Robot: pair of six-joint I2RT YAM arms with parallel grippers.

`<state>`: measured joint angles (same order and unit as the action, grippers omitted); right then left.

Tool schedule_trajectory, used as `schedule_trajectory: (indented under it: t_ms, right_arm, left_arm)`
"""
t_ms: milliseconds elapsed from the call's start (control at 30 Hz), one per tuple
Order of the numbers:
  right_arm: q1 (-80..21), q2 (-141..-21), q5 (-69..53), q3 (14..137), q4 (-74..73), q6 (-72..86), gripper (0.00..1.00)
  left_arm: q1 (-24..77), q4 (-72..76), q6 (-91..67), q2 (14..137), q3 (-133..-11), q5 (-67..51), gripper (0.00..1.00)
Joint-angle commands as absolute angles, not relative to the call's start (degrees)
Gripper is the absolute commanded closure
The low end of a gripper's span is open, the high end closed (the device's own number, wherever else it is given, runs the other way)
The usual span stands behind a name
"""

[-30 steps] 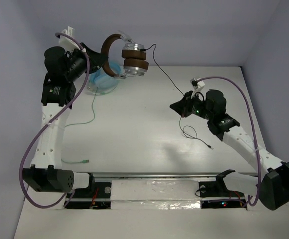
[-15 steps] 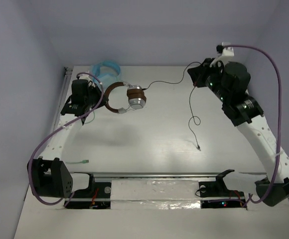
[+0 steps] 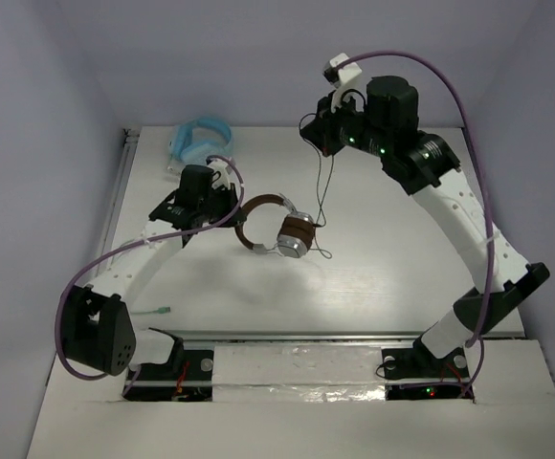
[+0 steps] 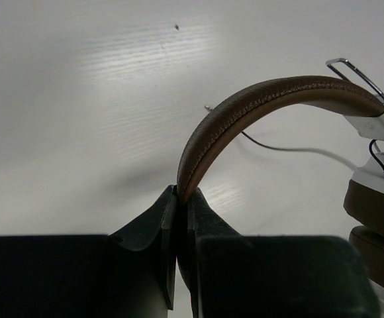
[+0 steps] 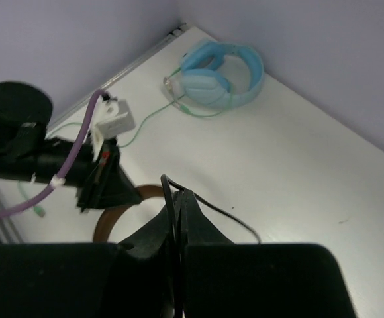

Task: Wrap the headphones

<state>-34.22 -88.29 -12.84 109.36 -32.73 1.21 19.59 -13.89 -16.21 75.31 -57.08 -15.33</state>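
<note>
- Top external view: the headphones [image 3: 276,229] are held over the middle of the table [image 3: 392,268]. Their brown headband [image 3: 252,212] arcs toward the left arm, and the two ear cups [image 3: 295,235] are pressed together at the right end.
- The left gripper [image 3: 224,203] sits just left of the headphones. In the left wrist view its jaws are closed almost completely, pinching the thin edge of the headband between the fingertips. From there the band curves up and to the right, ending at the silver hinge and the brown pads.
- The right gripper [image 3: 318,129] is raised near the far wall, above and to the right of the headphones and well apart from them. In the right wrist view its jaws are closed tight on the thin black cable [image 3: 321,186], which sticks up in a small bend between the tips.
- From those jaws the cable hangs down to the ear cups and ends in a loose loop beside them.
- Light blue headphones [image 3: 199,140] lie at the far left of the table, with a green cable [image 3: 153,311] trailing toward the near edge.
</note>
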Motion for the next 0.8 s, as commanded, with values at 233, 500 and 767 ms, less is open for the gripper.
schedule_trajectory:
  t_ms: [233,500,767]
  right_arm:
    - [-34.0,-98.1,5.8,117.6,-32.5,-5.4,1.0]
    - [-34.0,-85.6,-17.2,102.6,-32.1,-8.5,1.0]
    - [-34.0,-66.2,-36.4,79.8,-24.2,-4.3,1.0]
  left_arm:
    - [21.5,-13.2,-14.6,67.9,-52.4,-12.5,1.0]
    - [21.5,-15.1,-18.0,57.4,-51.1,13.0,1.0]
    - [21.5,-13.3,-18.1,56.9,-53.4,16.5,1.0]
